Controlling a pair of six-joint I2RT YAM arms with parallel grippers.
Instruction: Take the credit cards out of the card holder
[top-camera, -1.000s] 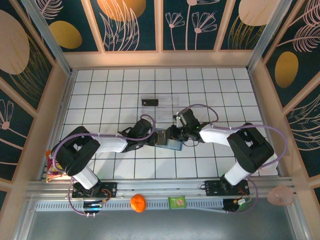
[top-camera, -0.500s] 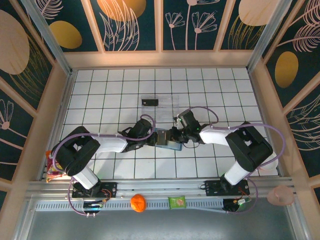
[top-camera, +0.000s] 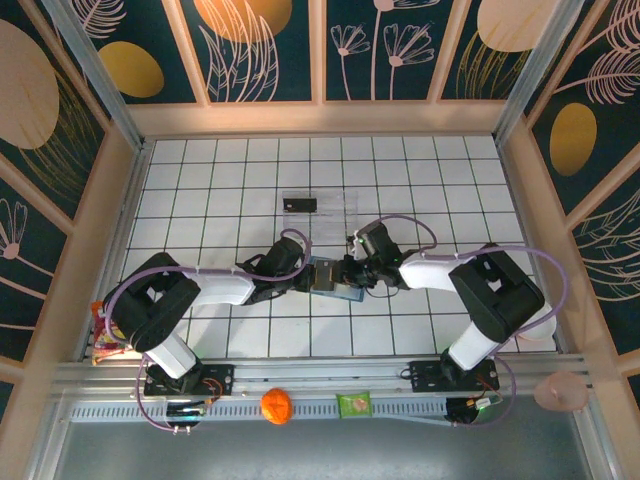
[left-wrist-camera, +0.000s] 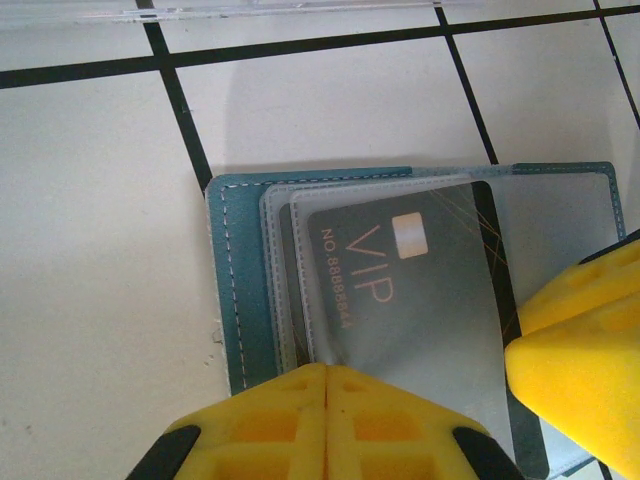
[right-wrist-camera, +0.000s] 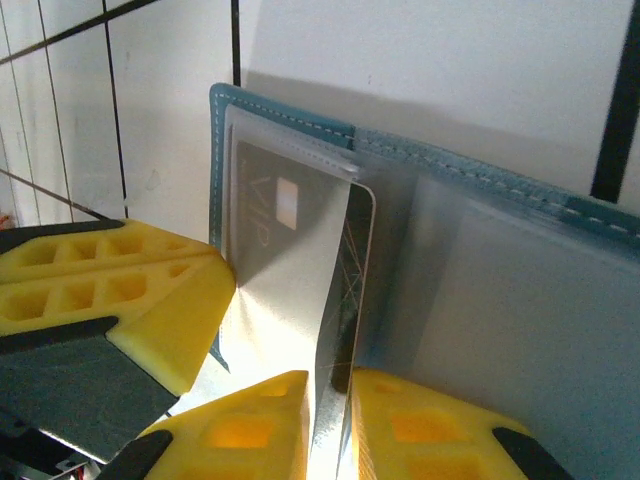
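On the top camera the card holder (top-camera: 342, 291) sits mostly under both wrists, too small for me to read. In the left wrist view its near edge is hidden beneath the left gripper (left-wrist-camera: 328, 385) and cut by the frame. The credit card (left-wrist-camera: 400, 300) number is readable through clear plastic.

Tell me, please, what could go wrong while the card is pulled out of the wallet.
The right end effector seems to pinch the VIP credit card beside the clear sleeve; the sleeve may lift too. The left end effector grips only the card holder edge, so it could slip and drag along. Both sit close and might collide.
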